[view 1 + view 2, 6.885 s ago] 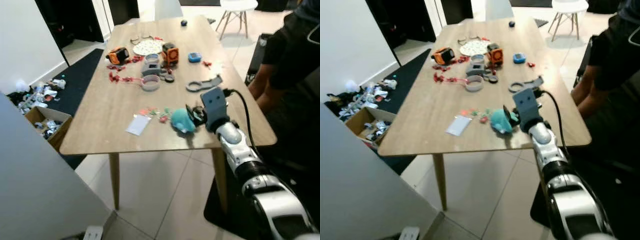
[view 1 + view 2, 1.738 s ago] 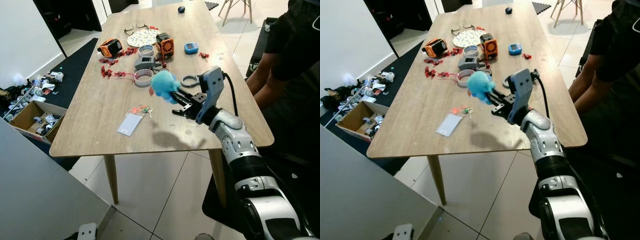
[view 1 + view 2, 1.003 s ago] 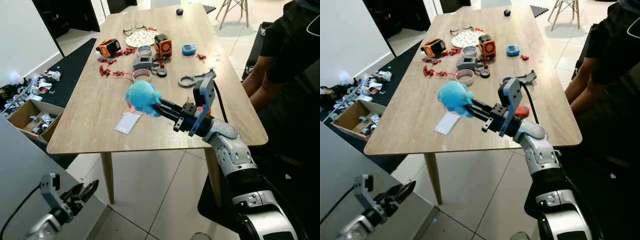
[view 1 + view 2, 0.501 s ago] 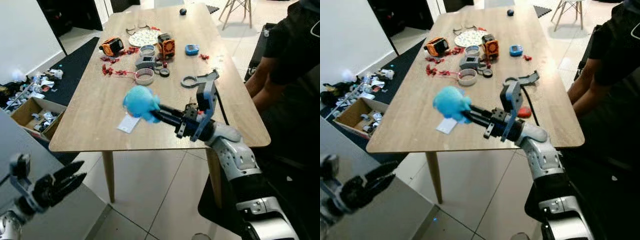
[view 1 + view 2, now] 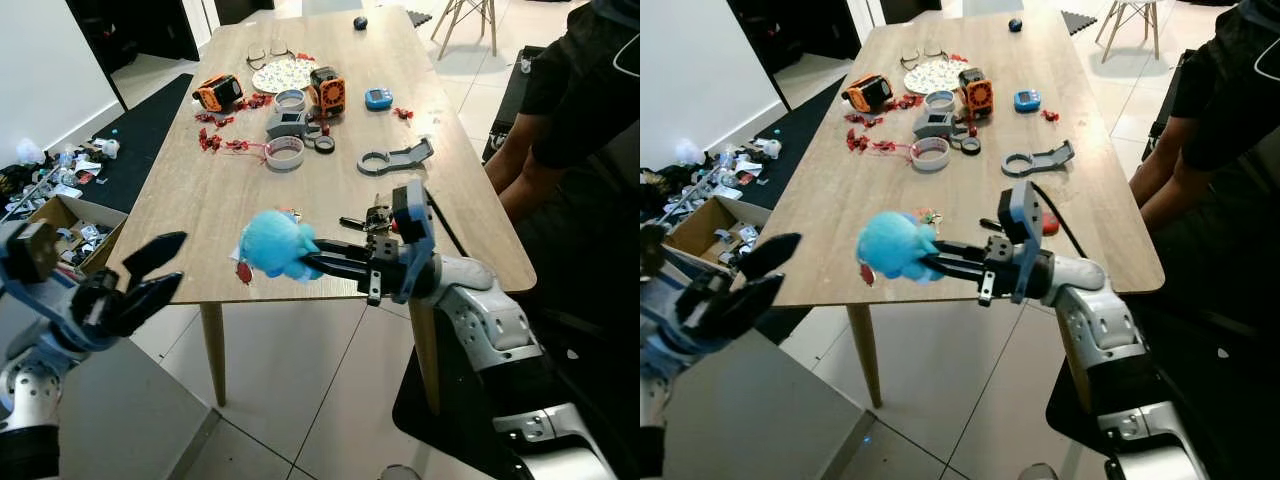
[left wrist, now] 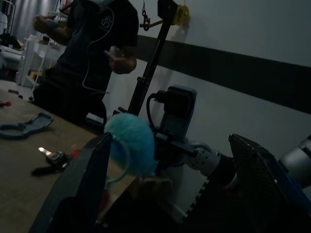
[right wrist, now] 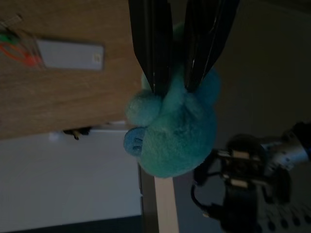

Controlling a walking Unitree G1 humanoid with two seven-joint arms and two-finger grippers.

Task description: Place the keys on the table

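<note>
The keys lie on the table, apart from a fluffy blue plush with a small red tag point(image 5: 243, 270) dangling under it. My right gripper point(image 5: 305, 260) is shut on the plush and holds it in the air just past the near edge of the wooden table point(image 5: 200, 200). From the right wrist, the two black fingers point(image 7: 153, 43) pinch the plush point(image 7: 170, 126). My left gripper point(image 5: 165, 268) is raised at the left, open, a short gap from the plush. The left wrist view has the plush point(image 6: 131, 145) between its spread fingers point(image 6: 92, 184).
A person in black point(image 5: 580, 100) stands at the table's right side. A dark key fob point(image 5: 365, 218) lies on the table by my right arm. Tape rolls point(image 5: 285, 153), a grey tool point(image 5: 395, 158) and orange gadgets point(image 5: 219, 92) crowd the far half. A cluttered cardboard box point(image 5: 60, 215) sits on the floor at left.
My right gripper has carried the plush leftward and up, off the table. My left gripper has risen from low at the left, closer to the plush.
</note>
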